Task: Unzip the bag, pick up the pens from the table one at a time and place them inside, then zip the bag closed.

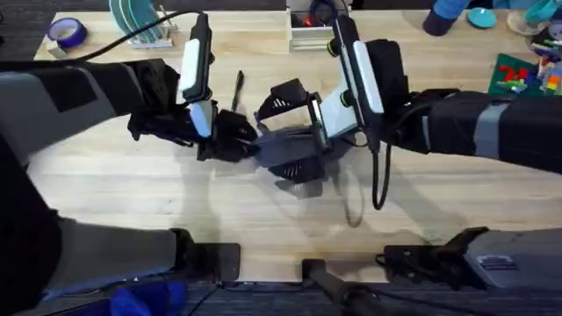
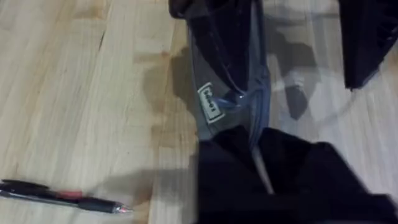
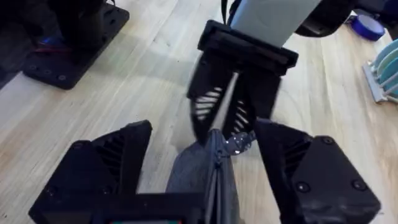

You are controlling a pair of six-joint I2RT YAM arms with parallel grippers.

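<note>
Table [image 1: 132,189]: light wooden planks with visible seams; arm bases along the near edge

Far edge of table: roll of blue tape [image 1: 67,32] at the far left; white wire rack [image 1: 147,33] holding teal plates [image 1: 132,13]; white box [image 1: 309,35] near the middle; green board with coloured pieces [image 1: 520,75] at the far right

Bag [image 1: 294,149]: blue-grey pouch, mid-table, lying between the two grippers; contents cannot be told

Pen [image 1: 237,90]: slim, black, lying on bare wood just beyond the bag, apart from it and from both grippers

Left gripper [image 1: 233,140]: at the bag's left end, fingers closed on the fabric beside the zip

Right gripper [image 1: 307,118]: over the bag's middle, fingers spread wide on either side of the pouch, gripping nothing

Left wrist view: bag [image 2: 227,74] with a small white label [image 2: 211,103] on its side and the zip line running into the dark fingers [image 2: 236,180]; pen [image 2: 62,198] on the wood alongside, red band near its tip

Right wrist view: metal zip pull [image 3: 236,142] on the bag [image 3: 199,174], between the right arm's own two black fingers [image 3: 311,174]; left gripper [image 3: 225,112] clamped on the far end; tape roll [image 3: 367,26] and rack [image 3: 382,74] beyond
</note>
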